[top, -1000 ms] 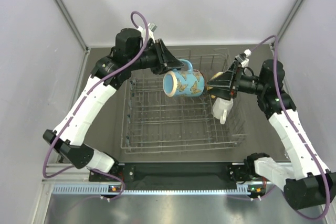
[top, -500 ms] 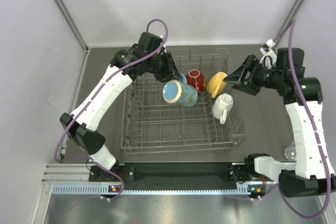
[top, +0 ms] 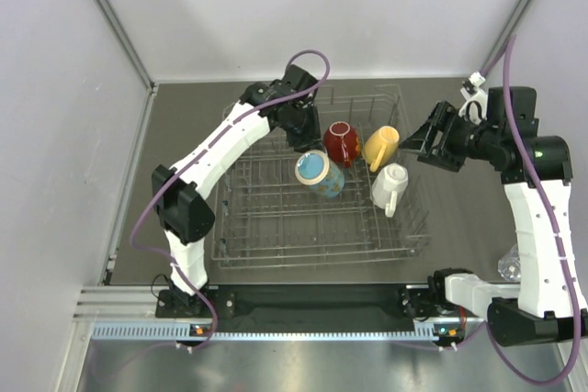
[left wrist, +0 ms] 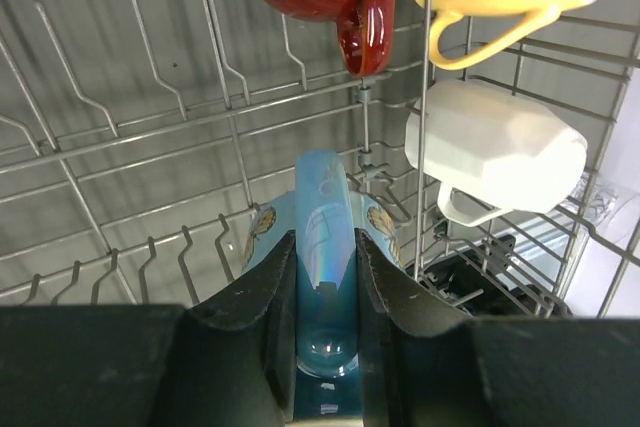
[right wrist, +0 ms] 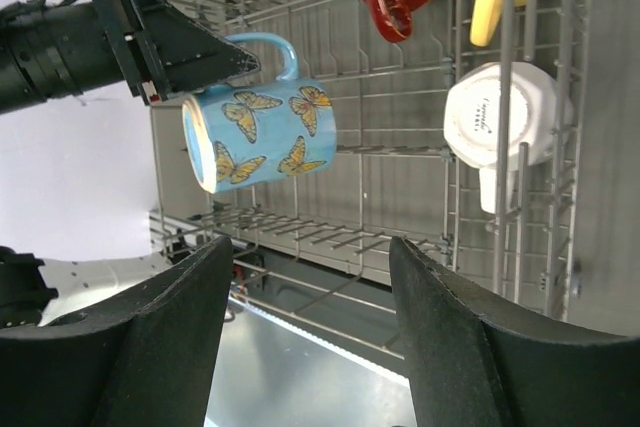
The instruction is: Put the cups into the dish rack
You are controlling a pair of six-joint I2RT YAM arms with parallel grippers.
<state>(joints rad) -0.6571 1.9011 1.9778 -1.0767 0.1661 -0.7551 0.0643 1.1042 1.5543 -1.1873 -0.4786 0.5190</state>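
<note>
Left hand [left wrist: 325, 247] grips the glossy blue mug's [right wrist: 268, 133] handle over the wire rack [top: 303, 257]; right hand [right wrist: 308, 259] open.

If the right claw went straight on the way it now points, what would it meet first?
Probably the dish rack: in the wrist view the open right claw aims at bare wire below the blue butterfly mug, left of the white mug. Depth is unclear.

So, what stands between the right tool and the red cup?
The yellow mug lies between the right tool and red cup; the top view shows it.
</note>
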